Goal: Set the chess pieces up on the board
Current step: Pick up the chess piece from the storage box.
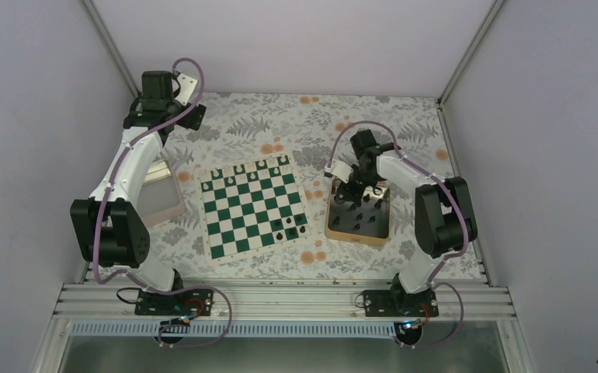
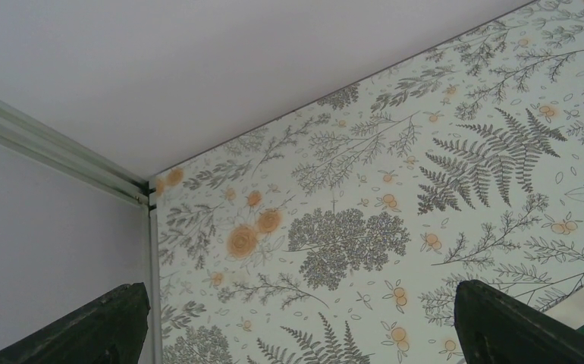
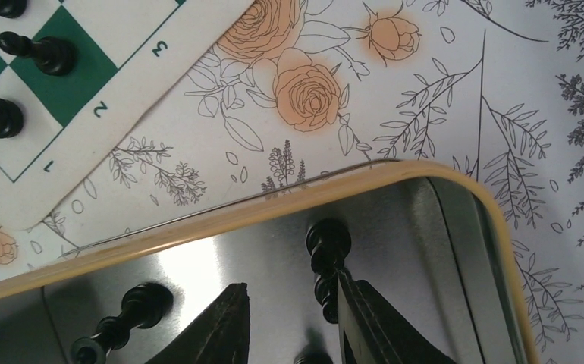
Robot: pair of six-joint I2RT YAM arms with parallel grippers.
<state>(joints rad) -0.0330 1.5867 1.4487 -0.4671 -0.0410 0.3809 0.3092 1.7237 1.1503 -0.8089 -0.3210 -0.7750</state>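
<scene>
- While the right arm bends down over the square gold-rimmed metal tray point(image 1: 356, 236) on the right of the table, the right gripper point(image 3: 293, 303) hangs low inside that tray, just above its shiny floor.
- Its jaws stand partly open. One slim black chess piece point(image 3: 327, 258) sits in the gap, hard against one finger point(image 3: 384, 326), while the other finger is clear of it, so nothing is clamped.
- Another black piece point(image 3: 126, 311) lies on its side in the tray just beside the fingers, and from above I can see several more scattered there.
- The square chessboard of dark green and white squares with a pale cream border point(image 1: 253, 206) lies flat in the middle of the floral-printed tablecloth point(image 1: 319, 132), near the gold tray but apart from it.
- A few black chess pieces point(image 1: 288, 228) stand on the board's near right corner squares, and small white chess figures point(image 1: 249, 167) line its far edge.
- The left gripper point(image 2: 298, 303) is up at the far left corner of the table, well apart from the board, its jaws spread wide with only tablecloth showing between them.
- A pinkish-rimmed tray point(image 1: 179, 198) sits left of the board, partly under the left arm.
</scene>
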